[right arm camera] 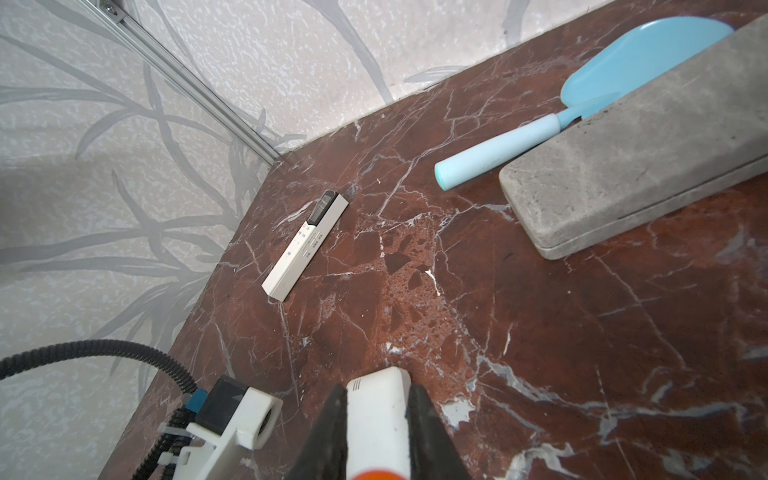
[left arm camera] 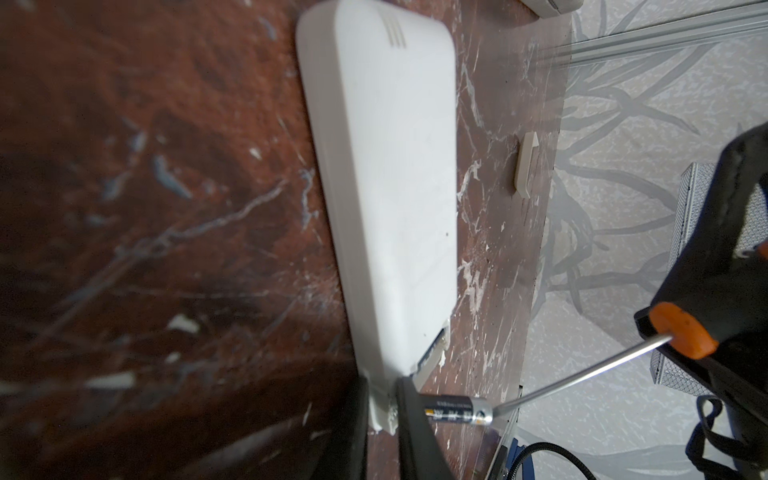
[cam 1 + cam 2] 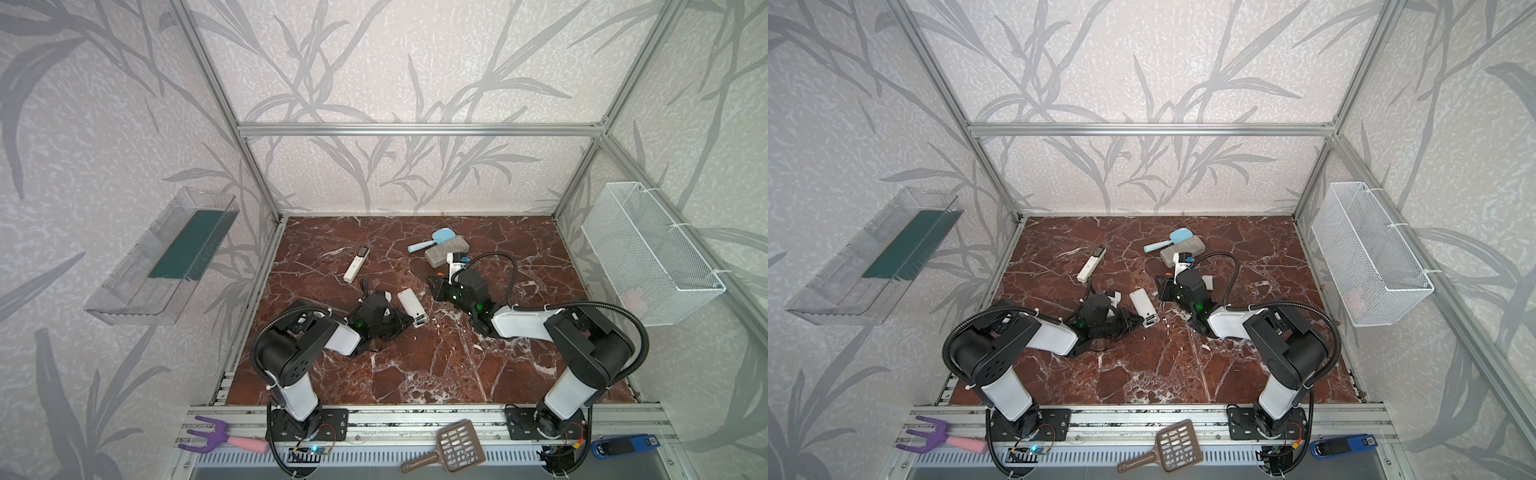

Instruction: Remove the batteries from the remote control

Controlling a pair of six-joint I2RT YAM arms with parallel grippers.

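Marble worktop (image 3: pixel 415 365) bears the remote (image 2: pixel 382 187), left pincer (image 2: pixel 381 388) nipping its open end, battery (image 2: pixel 459 414) jutting rightward at lower centre, seemingly touching the screwdriver (image 2: pixel 582 374) clamped in the right pincer (image 1: pixel 378 399).

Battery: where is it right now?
In the left wrist view the battery sits at the open end of the white remote, on the right arm's side, right beside the left gripper, with the screwdriver tip at its silvery end.

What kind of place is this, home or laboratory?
Probably a robot test cell: an aluminium frame holds wallpapered panels; left arm and right arm are bolted to a rail.
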